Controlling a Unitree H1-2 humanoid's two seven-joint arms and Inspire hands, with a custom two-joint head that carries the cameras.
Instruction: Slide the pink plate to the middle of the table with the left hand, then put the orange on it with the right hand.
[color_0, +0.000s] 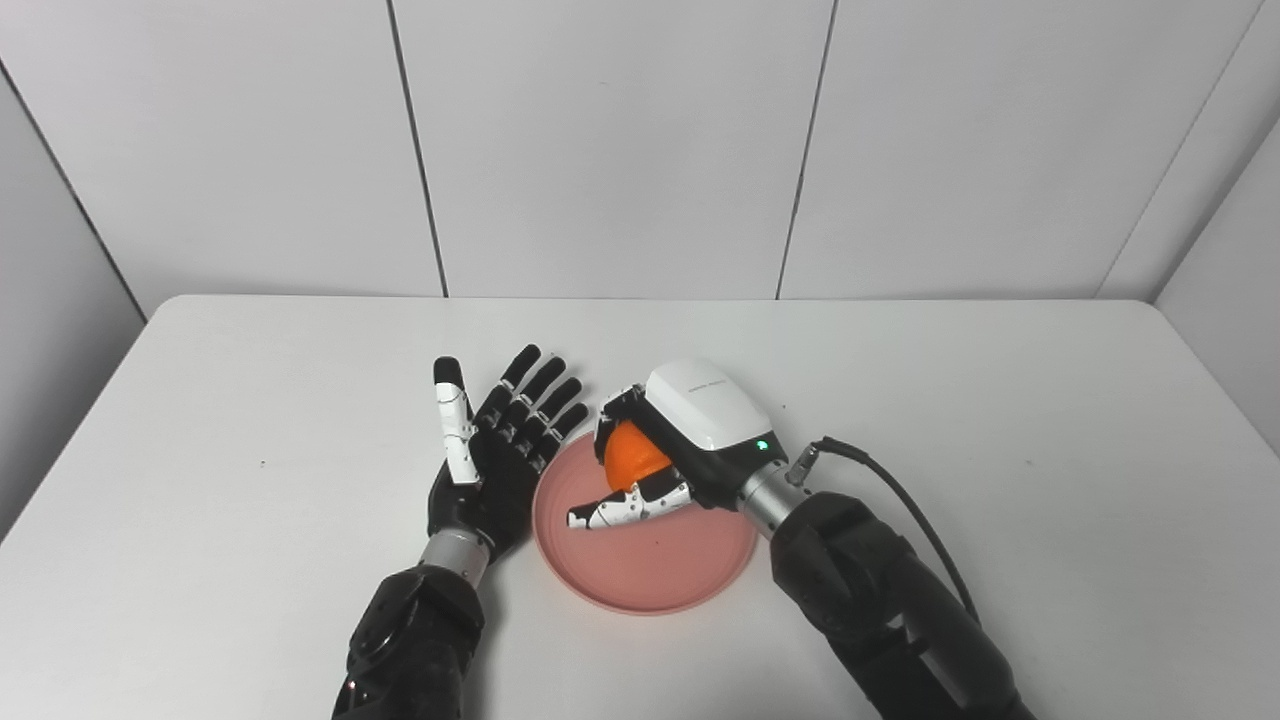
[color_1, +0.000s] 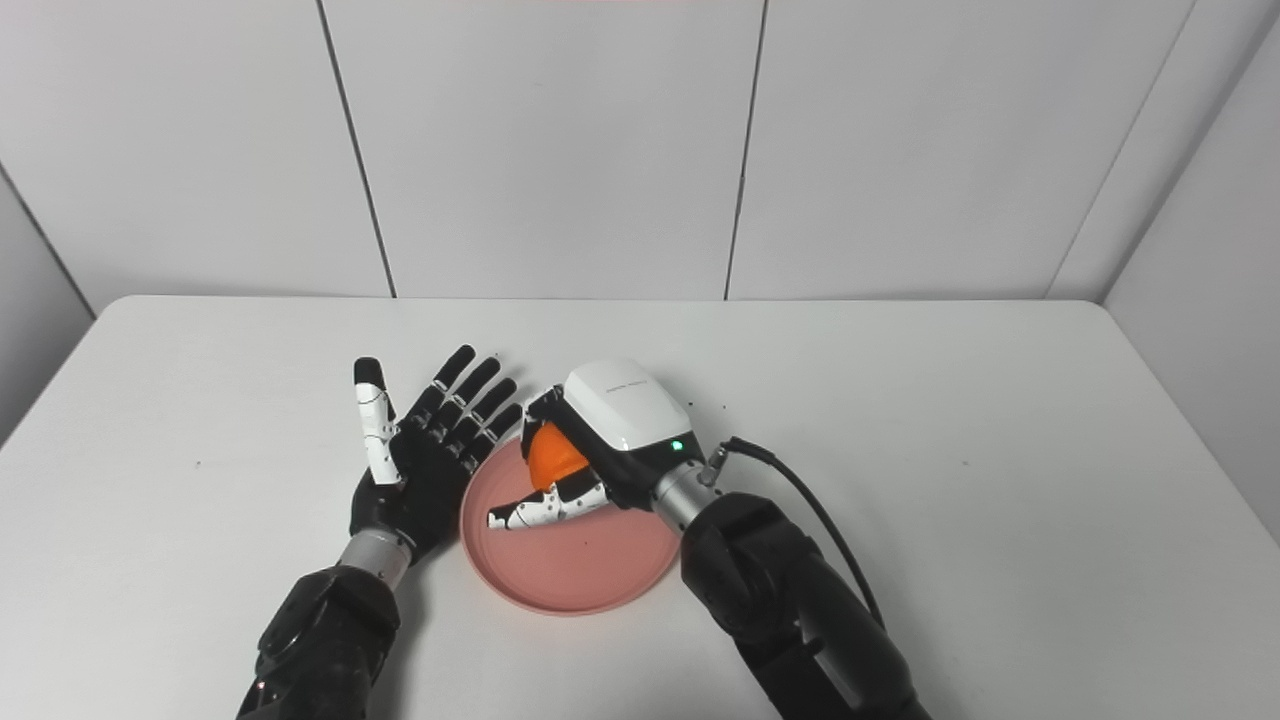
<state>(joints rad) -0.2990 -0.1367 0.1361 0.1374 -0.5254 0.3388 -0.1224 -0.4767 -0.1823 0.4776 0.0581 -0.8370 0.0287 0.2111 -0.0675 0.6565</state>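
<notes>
- Nearest me, both my black forearms come up from the bottom edge, and a black cable loops off my right wrist toward 3 o'clock.
- The pink plate lies flat on the white table near its middle, between my two arms.
- My right hand sits over the plate's 12 o'clock part, fingers curled round the orange; whether the fruit touches the plate I cannot tell.
- My left hand lies at the plate's 9 to 10 o'clock edge, palm up, fingers spread, holding nothing.
- Beyond, bare tabletop runs to the grey wall panels.
</notes>
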